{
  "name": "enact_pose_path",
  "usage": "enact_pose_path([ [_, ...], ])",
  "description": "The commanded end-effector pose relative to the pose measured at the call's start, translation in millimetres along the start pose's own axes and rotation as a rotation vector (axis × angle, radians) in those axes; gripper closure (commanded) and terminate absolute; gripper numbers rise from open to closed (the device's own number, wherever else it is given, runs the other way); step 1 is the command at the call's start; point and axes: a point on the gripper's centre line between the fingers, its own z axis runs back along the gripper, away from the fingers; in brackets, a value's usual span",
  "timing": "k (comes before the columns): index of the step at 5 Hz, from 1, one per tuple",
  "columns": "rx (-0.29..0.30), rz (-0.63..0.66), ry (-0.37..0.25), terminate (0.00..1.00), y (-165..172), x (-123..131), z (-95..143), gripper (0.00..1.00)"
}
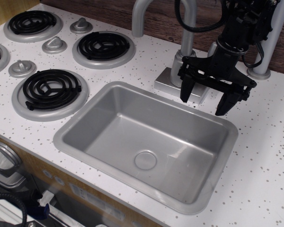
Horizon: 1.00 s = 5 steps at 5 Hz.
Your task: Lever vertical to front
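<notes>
My black gripper hangs open and empty over the back right rim of the grey sink, its fingers pointing down just in front of the faucet base. The tall curved spout pipe rises from that base. A small silver-grey piece beside the faucet column, the lever, shows only as a sliver behind my gripper's wrist. Its position cannot be told. The gripper's left finger stands in front of the base, the right finger over the white counter.
Black coil burners and round silver stove knobs fill the left of the counter. A silver post stands at the back right. A wooden wall runs behind. The sink drain is in the basin.
</notes>
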Motion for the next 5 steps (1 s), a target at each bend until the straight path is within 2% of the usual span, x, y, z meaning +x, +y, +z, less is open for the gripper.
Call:
enact_pose_path([
  [1,0.0,0.0,0.0,0.0,0.0,0.0,0.0,0.0],
  [2,0.003,-0.054,-0.116,0.0,-2.6,16.4,12.2,0.0],
  [3,0.012,-0.033,-0.218,0.0,-13.0,31.8,26.0,0.0],
  [4,-0.044,0.033,-0.323,0.0,-20.1,42.4,34.2,0.0],
  [5,-0.078,0.034,-0.38,0.0,-20.9,55.6,38.1,0.0],
])
